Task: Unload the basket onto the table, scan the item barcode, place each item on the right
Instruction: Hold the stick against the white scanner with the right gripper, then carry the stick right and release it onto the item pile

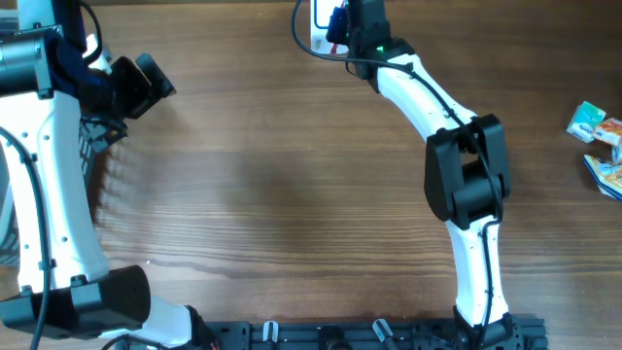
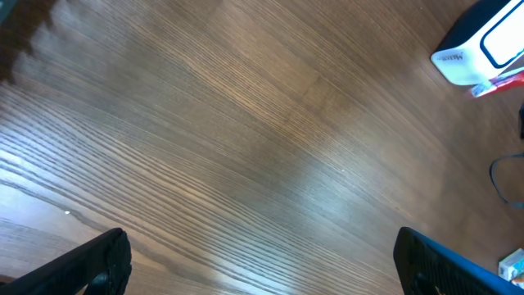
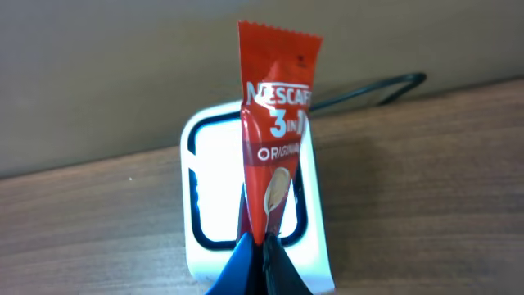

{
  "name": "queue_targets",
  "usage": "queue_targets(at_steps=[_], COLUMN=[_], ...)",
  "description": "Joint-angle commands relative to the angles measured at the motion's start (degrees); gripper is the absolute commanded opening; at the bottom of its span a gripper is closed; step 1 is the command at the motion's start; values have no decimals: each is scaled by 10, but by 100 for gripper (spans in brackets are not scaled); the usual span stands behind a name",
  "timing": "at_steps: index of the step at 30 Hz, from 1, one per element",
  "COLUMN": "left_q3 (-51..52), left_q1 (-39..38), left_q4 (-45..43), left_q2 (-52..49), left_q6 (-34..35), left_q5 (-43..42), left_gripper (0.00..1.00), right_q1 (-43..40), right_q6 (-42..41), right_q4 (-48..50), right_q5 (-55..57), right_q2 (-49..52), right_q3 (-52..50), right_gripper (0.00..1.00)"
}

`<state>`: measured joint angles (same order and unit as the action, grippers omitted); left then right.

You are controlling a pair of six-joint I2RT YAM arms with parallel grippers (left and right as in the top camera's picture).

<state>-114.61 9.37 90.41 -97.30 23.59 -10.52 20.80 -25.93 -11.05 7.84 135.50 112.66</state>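
So the right pincer (image 3: 264, 256) is clamped tight on the bottom end of a red coffee sachet (image 3: 275, 123), which stands upright with its sealed top edge pointing up. The sachet sits right in front of the white scanner (image 3: 214, 176), across the dark-framed window on its face. Can't tell whether the two actually touch. That scanner is parked at the far edge of the wooden tabletop (image 1: 272, 175), with a dark cable (image 3: 385, 85) looping out behind it. Over on the other side, the left pincer (image 2: 262, 264) hangs above the wood with its jaws spread wide and nothing between them, well apart from the scanner. A few small colourful packets (image 1: 597, 124) lie near the right edge of the tabletop.
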Motion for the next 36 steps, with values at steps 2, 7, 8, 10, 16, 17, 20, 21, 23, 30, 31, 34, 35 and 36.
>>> queue_targets(at_steps=[2,7,8,10,16,17,20,21,23,30,31,34,35,36], left_q3=[4,4,4,4,4,4,4,4,4,4,4,4,4,4], left_q1=[-3,-3,-3,-3,-3,-3,-3,-3,-3,-3,-3,-3,-3,-3], left_q4=[-2,1,2,5,12,12,12,12,12,12,12,13,14,14], left_q2=[-3,-3,-3,-3,-3,-3,-3,-3,-3,-3,-3,-3,-3,-3], left_q6=[-9,-9,-9,-9,-9,-9,-9,-9,-9,-9,-9,-9,-9,-9], left_q5=[5,5,5,5,5,5,-5,-8,-10,-10,-10,-10,-10,-10], left_gripper=[100,100,100,100,100,100,100,100,100,100,100,100,100,100], right_q1=[-23,-89,-107,-151,-299,-322,-390,-406,-445,-528,-532,-538,-538,-538], right_q6=[-47,-90,-90,-90,-86,-85,-85,-85,-85,-65,-64,-59,-58,-55], right_q4=[-64,-194,-218,-265,-369,-383,-415,-418,-420,-414,-414,-406,-406,-404], right_q5=[28,86,92,93,89,90,95,100,104,73,73,73,74,73], right_q2=[-27,-119,-133,-158,-180,-177,-168,-167,-157,-103,-99,-84,-83,-83], right_q3=[42,42,42,42,42,40,28,22,6,-18,-18,-18,-18,-18], right_gripper=[4,4,4,4,4,4,4,4,4,4,4,30,49,69])
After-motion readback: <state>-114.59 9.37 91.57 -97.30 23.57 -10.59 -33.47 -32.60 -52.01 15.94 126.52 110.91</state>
